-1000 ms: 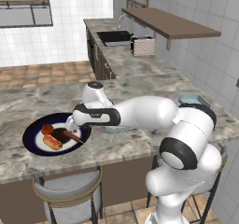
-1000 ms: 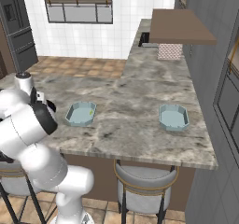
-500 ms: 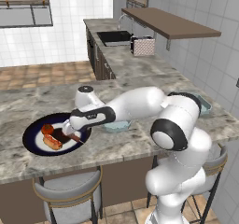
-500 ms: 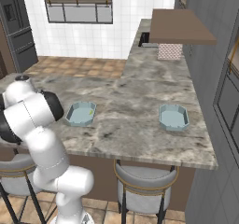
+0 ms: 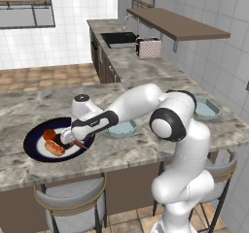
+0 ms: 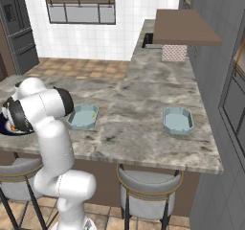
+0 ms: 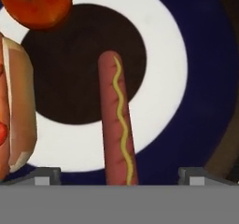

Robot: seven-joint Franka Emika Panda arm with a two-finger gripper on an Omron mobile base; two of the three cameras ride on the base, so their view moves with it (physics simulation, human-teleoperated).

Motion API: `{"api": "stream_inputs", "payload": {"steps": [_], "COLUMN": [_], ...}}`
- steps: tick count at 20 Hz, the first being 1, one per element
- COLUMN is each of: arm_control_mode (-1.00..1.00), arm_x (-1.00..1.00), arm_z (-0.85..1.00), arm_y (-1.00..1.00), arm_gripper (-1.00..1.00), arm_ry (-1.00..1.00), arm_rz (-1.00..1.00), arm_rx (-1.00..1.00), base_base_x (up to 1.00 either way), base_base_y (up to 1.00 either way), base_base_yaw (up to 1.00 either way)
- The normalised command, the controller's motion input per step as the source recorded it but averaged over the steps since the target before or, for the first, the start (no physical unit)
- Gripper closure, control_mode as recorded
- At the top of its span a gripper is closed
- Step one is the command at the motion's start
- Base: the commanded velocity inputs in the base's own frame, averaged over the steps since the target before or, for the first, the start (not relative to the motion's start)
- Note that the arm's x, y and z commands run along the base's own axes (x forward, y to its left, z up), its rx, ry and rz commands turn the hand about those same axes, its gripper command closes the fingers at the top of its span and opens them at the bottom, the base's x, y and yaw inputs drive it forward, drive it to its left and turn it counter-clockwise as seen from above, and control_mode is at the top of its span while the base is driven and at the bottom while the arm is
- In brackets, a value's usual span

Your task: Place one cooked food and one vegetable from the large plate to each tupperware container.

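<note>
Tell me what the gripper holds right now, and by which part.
Nothing. The gripper is open above the large plate, its fingertips either side of the bare sausage.

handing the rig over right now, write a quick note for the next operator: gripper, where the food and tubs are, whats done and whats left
Gripper: open, empty, low over the large plate, its fingertips either side of the bare sausage with the mustard line.
On the plate: bare sausage, sausage in a bun and tomato.
Tupperware containers: near one beside the plate, far one further along the counter; no sausage or tomato in either.
Done: small green vegetable in the near container, approach to the bare sausage.
Left: grasp it, move it to a container, then the other transfers, so each container gets one cooked food and one vegetable.
</note>
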Motion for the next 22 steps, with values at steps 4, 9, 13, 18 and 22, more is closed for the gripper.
{"api": "stream_inputs", "payload": {"steps": [4,9,13,18,22], "arm_control_mode": [-1.0,-1.0,-1.0,-1.0,-1.0], "arm_x": [0.2,0.02,0.06,0.02,0.0], "arm_z": [-0.22,-0.28,-0.39,-0.27,-0.05], "arm_y": [0.09,0.0,0.0,0.0,0.0], "arm_gripper": [-1.0,-1.0,1.0,1.0,1.0], "arm_ry": [0.0,0.0,0.0,0.0,0.0], "arm_rz": [0.0,0.01,0.01,0.02,0.02], "arm_rx": [0.0,0.0,0.0,0.0,0.0], "base_base_x": [0.0,0.0,0.0,0.0,0.0], "base_base_y": [0.0,0.0,0.0,0.0,0.0], "base_base_yaw": [0.0,0.0,0.0,0.0,0.0]}}
